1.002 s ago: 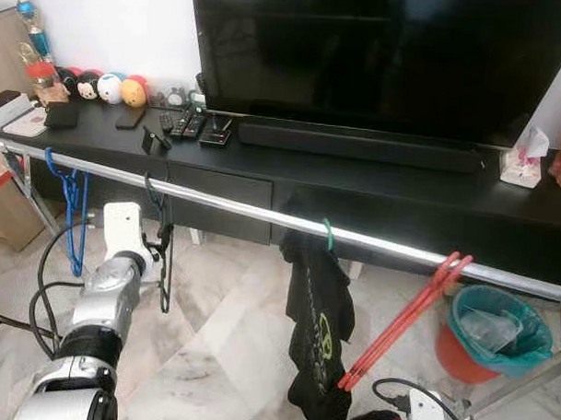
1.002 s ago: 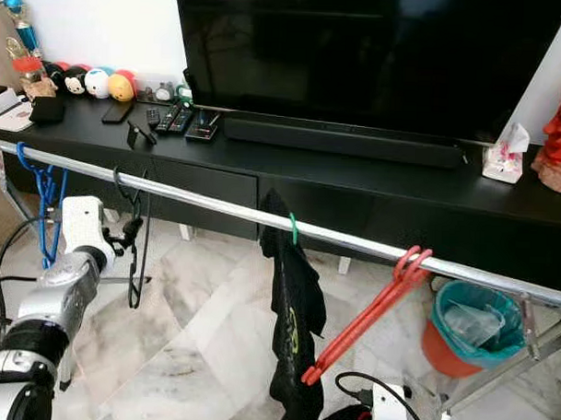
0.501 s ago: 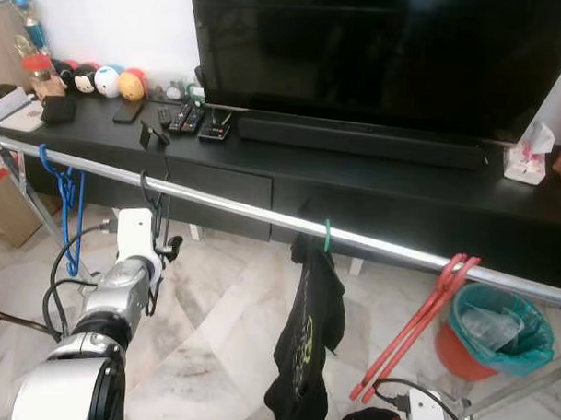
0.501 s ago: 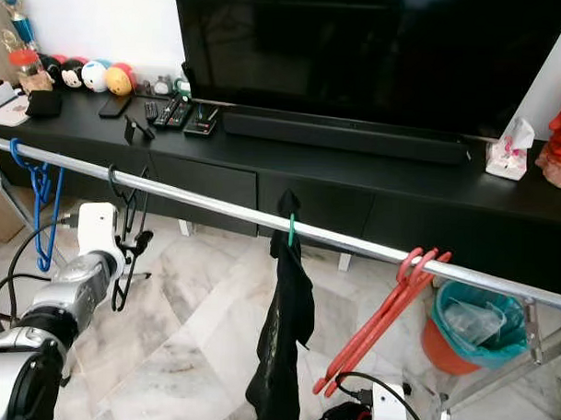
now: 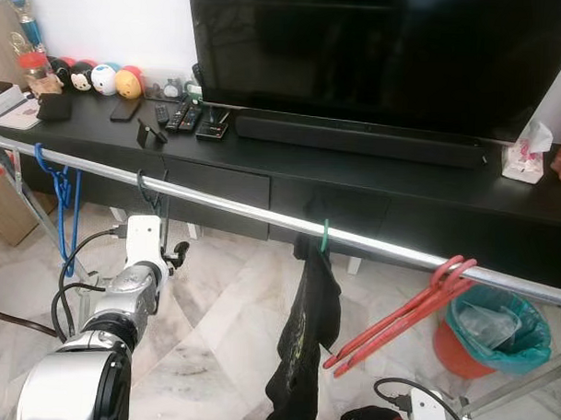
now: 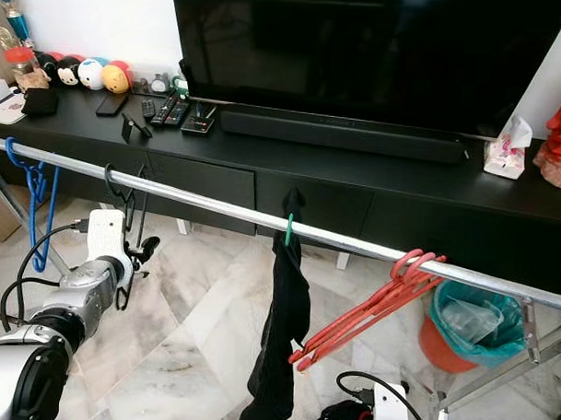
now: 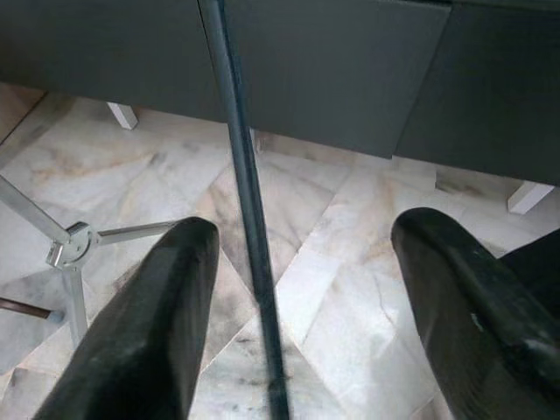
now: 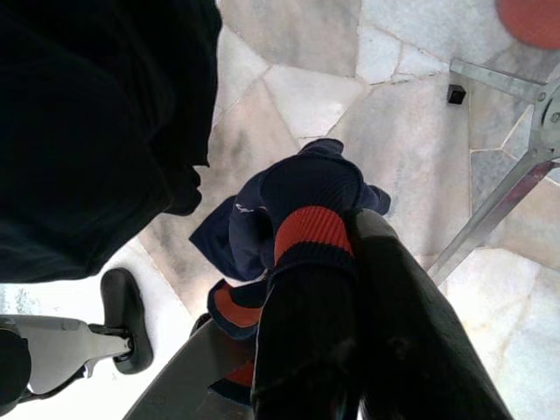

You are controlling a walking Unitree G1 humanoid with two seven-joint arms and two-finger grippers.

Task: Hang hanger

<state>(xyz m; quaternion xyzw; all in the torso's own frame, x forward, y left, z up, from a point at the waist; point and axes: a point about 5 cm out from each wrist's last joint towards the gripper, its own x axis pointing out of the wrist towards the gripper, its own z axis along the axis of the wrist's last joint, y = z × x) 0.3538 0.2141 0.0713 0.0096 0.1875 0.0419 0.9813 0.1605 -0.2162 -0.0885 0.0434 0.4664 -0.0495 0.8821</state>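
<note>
Left gripper (image 7: pixel 293 332) spread wide around thin black hanger (image 6: pixel 122 246), hooked on shiny round rail (image 5: pixel 244 209). Right gripper (image 8: pixel 350 350) pinching ribbed navy-red cloth (image 8: pixel 302 210).

Even indoor light, sharp frames, blown-out corner

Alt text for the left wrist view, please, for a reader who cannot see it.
The open left gripper looks down at a marble floor, a thin dark hanger bar running between its jaws without touching either. A black cabinet and a metal rack foot lie beyond.
</note>
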